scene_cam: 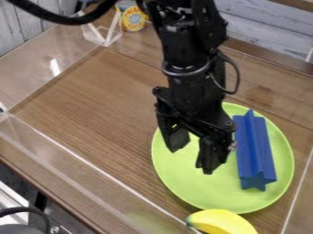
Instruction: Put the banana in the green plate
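Your gripper (193, 154) hangs above the plate (208, 179), fingers spread; the banana (221, 221) lies at the plate's near edge.

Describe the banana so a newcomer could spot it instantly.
Find the big round lime-green plate, with the black arm reaching over it. At its near edge, at the bottom of the picture, is a small curved yellow banana with a dark tip. Unlike the straight blue block on the plate, it is yellow and rounded.
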Robot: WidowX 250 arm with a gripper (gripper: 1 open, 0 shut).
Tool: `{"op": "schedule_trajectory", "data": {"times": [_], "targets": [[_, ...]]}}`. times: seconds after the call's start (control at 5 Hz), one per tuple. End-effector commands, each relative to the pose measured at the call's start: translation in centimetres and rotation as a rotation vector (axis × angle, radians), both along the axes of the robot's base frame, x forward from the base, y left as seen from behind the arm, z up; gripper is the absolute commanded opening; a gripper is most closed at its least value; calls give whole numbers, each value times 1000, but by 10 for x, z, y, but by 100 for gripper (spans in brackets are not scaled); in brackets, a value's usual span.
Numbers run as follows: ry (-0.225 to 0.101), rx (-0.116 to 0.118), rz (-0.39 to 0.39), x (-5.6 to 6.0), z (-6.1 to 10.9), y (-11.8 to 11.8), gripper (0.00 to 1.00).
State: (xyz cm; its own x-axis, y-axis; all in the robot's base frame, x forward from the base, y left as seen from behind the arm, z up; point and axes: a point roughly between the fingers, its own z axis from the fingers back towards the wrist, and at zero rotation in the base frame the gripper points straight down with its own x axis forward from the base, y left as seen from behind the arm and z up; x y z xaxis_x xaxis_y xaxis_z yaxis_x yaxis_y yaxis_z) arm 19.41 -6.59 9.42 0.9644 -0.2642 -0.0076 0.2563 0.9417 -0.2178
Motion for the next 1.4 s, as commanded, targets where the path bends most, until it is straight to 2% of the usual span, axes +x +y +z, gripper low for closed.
{"op": "schedule_trajectory", "data": {"times": [0.0, 0.2, 0.6, 0.8, 1.2], "targets": [[-15, -10, -103, 0, 0, -6, 100], [-12, -11, -243, -4, -5, -10, 100], [-16, -7, -469, -11, -19, -19, 100], [-21, -1, -547, -14, -33, -24, 100], [-23, 3, -621, -15, -61, -33, 100]]}}
